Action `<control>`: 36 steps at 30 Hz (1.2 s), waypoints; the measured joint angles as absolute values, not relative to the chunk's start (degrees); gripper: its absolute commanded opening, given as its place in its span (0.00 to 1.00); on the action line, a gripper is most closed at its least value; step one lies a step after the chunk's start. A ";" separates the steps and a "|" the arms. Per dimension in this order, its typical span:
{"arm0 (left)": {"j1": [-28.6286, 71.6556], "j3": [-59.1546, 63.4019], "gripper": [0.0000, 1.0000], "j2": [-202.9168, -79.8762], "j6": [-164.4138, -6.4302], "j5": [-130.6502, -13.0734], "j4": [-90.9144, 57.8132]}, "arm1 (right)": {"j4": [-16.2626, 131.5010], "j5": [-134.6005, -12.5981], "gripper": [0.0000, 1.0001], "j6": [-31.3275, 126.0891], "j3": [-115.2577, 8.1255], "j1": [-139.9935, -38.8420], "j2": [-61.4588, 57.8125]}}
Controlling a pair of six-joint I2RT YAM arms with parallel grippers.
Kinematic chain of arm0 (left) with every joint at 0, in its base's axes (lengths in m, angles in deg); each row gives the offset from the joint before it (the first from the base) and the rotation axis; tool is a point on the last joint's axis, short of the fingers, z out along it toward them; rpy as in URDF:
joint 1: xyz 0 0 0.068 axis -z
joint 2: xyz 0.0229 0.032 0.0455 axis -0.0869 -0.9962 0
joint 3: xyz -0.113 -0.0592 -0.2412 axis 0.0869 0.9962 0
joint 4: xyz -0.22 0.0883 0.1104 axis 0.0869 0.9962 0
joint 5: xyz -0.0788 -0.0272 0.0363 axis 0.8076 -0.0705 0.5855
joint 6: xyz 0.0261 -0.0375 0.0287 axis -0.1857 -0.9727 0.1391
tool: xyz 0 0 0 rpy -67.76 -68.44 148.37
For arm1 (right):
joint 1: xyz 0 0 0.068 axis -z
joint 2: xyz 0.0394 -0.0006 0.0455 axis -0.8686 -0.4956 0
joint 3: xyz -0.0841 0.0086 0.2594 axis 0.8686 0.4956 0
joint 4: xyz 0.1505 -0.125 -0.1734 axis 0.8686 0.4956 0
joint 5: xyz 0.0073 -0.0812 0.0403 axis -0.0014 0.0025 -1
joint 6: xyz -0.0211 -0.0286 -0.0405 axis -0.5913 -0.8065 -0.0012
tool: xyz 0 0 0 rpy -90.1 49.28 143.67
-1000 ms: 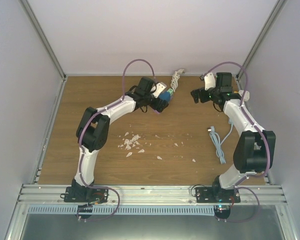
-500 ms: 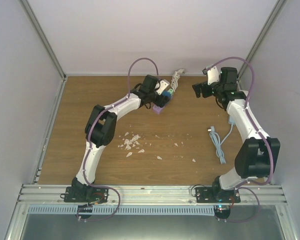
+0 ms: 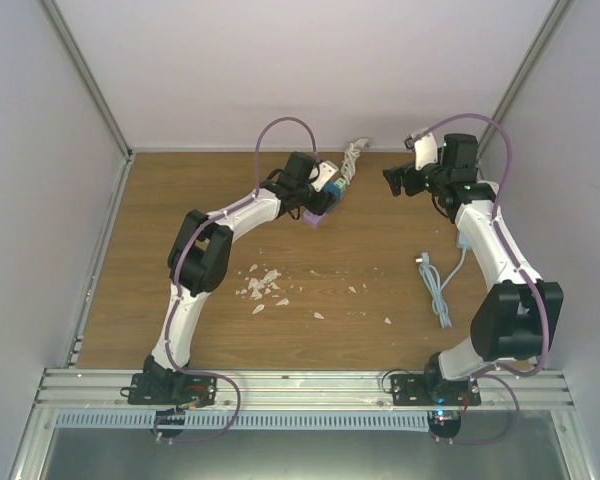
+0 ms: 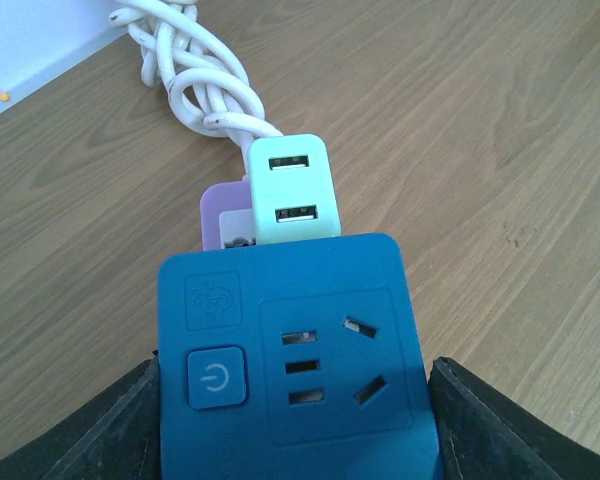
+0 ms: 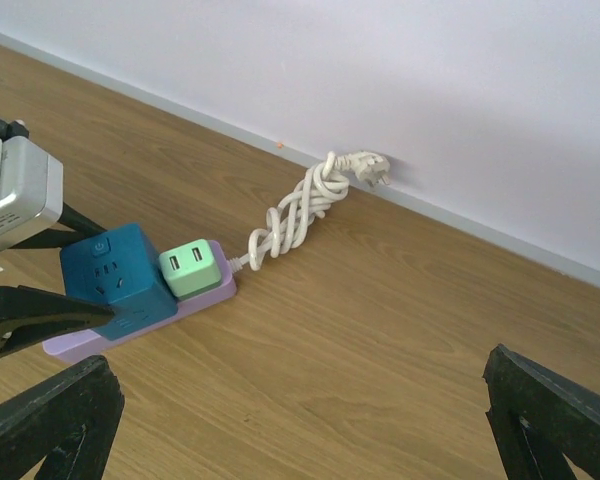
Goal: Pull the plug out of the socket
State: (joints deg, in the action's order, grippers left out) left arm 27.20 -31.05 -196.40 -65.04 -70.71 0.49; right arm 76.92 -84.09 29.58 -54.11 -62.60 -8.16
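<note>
A blue cube plug (image 4: 290,350) with a power button sits on the purple socket strip (image 4: 220,215), next to a mint-green USB plug (image 4: 292,190). My left gripper (image 4: 292,420) straddles the blue plug, and both black fingers (image 4: 110,430) press against its sides. From above, the left gripper (image 3: 320,202) is at the back middle of the table, over the strip (image 3: 315,220). My right gripper (image 3: 395,182) hovers open to the right of the strip, holding nothing. Its wrist view shows the blue plug (image 5: 115,270), the mint plug (image 5: 192,268) and the strip (image 5: 205,300).
The strip's white cord (image 3: 353,157) lies braided toward the back wall. A pale cable (image 3: 440,285) lies beside the right arm. White scraps (image 3: 263,285) are scattered mid-table. Side walls stand close on both sides.
My left gripper has moved onto the blue plug and its jaws have narrowed from wide open until they meet the plug's sides. The right arm has shifted slightly toward the back.
</note>
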 measured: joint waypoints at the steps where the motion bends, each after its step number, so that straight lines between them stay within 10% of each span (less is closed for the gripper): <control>1: 27.20 -30.33 0.52 -195.98 -64.78 -70.80 0.08 | 77.12 -84.33 1.00 29.43 -54.09 -62.60 -8.16; 36: 27.07 6.55 0.47 -166.78 -31.49 -52.00 9.43 | 80.27 -96.98 1.00 19.29 -45.20 -62.60 -4.73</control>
State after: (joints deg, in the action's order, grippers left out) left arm 27.07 6.55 -166.78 -31.49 -52.00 9.43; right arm 80.27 -96.98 19.29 -45.20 -62.60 -4.73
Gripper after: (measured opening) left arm 0.644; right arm 0.995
